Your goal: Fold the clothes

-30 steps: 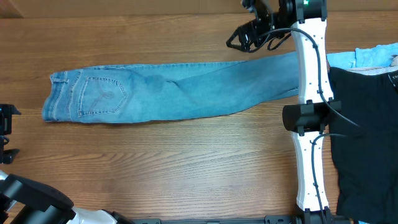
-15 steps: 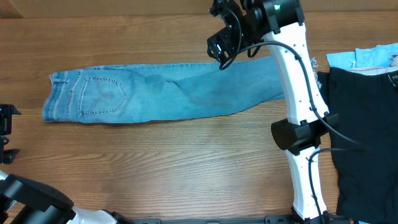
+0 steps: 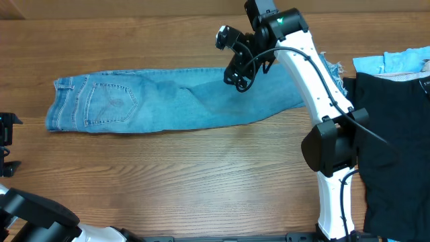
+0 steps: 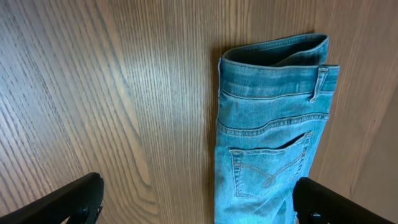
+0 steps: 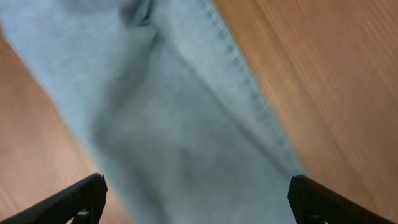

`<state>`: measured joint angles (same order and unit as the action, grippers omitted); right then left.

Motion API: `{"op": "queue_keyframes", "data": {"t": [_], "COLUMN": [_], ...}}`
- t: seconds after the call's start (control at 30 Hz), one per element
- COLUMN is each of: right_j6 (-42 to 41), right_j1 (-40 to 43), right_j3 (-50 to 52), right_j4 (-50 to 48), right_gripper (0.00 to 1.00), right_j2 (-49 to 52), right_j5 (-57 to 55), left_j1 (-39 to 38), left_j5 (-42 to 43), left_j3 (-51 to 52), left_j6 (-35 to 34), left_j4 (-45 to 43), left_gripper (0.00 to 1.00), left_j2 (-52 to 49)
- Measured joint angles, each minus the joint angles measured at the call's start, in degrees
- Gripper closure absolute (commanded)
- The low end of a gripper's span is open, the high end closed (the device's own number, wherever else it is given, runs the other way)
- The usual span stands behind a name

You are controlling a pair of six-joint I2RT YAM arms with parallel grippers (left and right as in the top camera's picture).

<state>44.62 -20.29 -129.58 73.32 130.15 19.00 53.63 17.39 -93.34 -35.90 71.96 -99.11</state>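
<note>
Left gripper [image 3: 7, 143] sits nearest me at the table [image 3: 201, 188] edge, fingers spread and empty, looking down on the waistband. Jeans [image 3: 175, 101] lie flat mid-table, legs stacked, waistband left, hems right. Right gripper [image 3: 234, 62] hovers over the legs' far edge, spread wide, holding nothing. Step, I judge: the crosswise fold (lengthwise one looks done). Next needs a pinch at the legs' far edge, mid-length. Black garment [image 3: 396, 134] and pale blue cloth [image 3: 400, 62] crowd the hem end.
</note>
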Motion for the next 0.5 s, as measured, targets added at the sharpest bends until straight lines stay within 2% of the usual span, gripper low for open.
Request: {"op": "queue_keyframes", "data": {"t": [0.03,0.07,0.17,0.3,0.5], "right_j6": [0.96,1.84,3.28,11.3,14.71], "right_j1": [0.0,0.0,0.0,0.0,0.11], "right_j3": [1.62,3.04,5.84,10.36,12.07], "right_j4": [-2.49,-4.22,-10.54,-15.72,-22.4], "right_gripper": [0.23,0.29,0.41,0.45,0.46], "right_j2": [0.0,0.0,0.22,4.39,7.28], "right_j5": [0.48,1.07,1.77,2.14,2.19], "left_j1": [0.0,0.0,0.0,0.0,0.0], "left_j5": [0.0,0.0,0.0,0.0,0.0], "left_j3": [0.0,0.0,0.0,0.0,0.0], "left_j6": [0.0,0.0,0.0,0.0,0.0], "left_j4": [0.11,0.04,0.04,0.07,0.04], "left_gripper": [0.0,0.0,0.0,0.0,0.0], "left_j2": [0.0,0.0,0.0,0.0,0.0]}}
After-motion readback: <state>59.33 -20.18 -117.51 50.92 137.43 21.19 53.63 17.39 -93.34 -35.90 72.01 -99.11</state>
